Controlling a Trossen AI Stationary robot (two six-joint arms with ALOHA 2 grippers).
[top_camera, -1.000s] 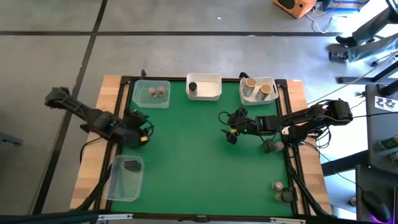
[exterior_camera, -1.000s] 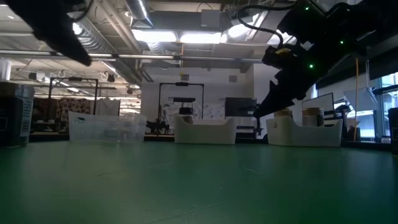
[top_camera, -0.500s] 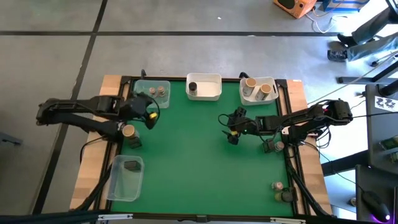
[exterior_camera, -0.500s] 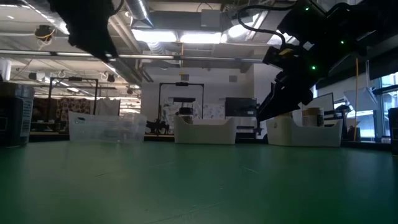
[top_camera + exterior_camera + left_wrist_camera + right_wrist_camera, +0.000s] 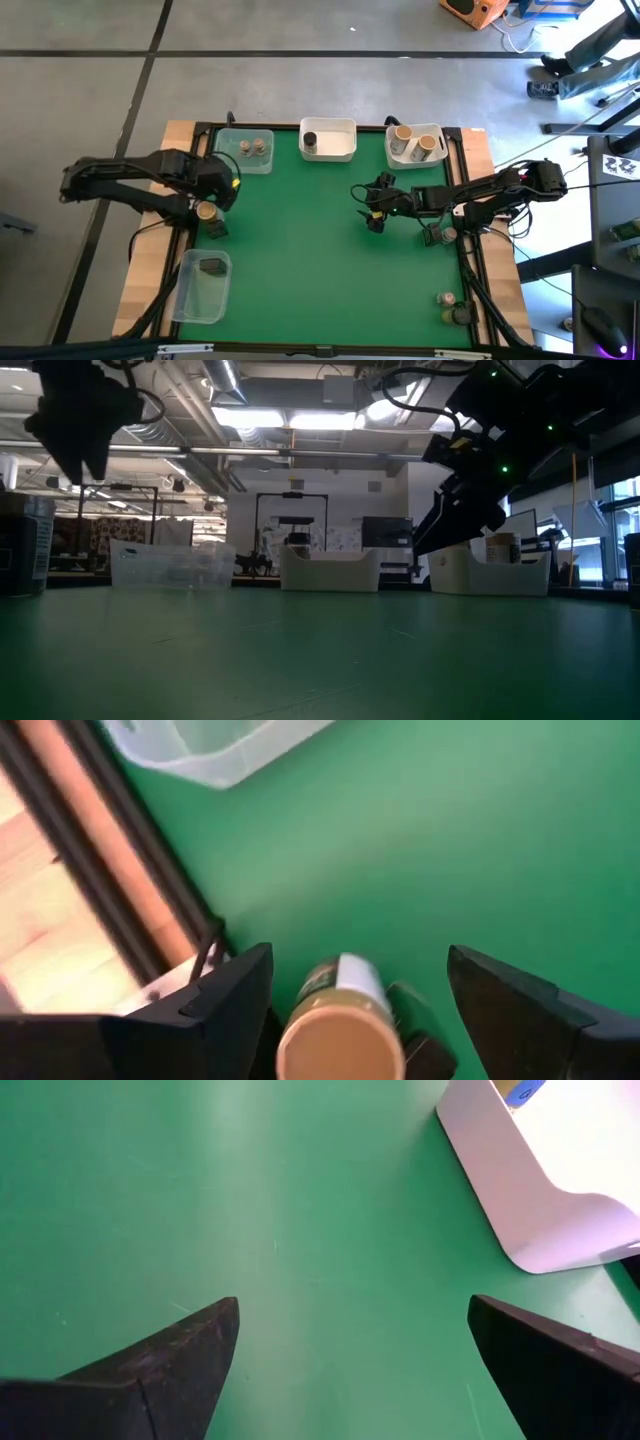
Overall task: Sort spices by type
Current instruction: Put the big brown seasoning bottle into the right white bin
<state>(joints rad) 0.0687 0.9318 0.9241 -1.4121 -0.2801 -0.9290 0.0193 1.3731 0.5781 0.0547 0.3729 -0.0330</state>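
Observation:
My left gripper (image 5: 222, 188) (image 5: 360, 956) is open above the mat's left edge. Its fingers stand on either side of a tan-lidded spice jar (image 5: 207, 211) (image 5: 340, 1038) without touching it. The jar stands upright on the mat beside a dark container (image 5: 217, 229). My right gripper (image 5: 374, 211) (image 5: 353, 1305) hovers open over bare green mat, right of centre. More spice containers sit at the right edge (image 5: 440, 236) and at the near right corner (image 5: 453, 306).
A clear tub (image 5: 243, 150) at the far left holds two jars. A white tub (image 5: 338, 150) holds a dark cylinder, and another white tub (image 5: 412, 155) (image 5: 540, 1190) holds two tan-lidded jars. A clear tub (image 5: 190, 295) at the near left holds a dark blocky container.
My left gripper swung from over the tan-lidded jar toward the far edge, then came back a little toward the jar. The jar, hidden under the gripper a second ago, now shows standing at the mat's left edge. The right gripper turned a little in place.

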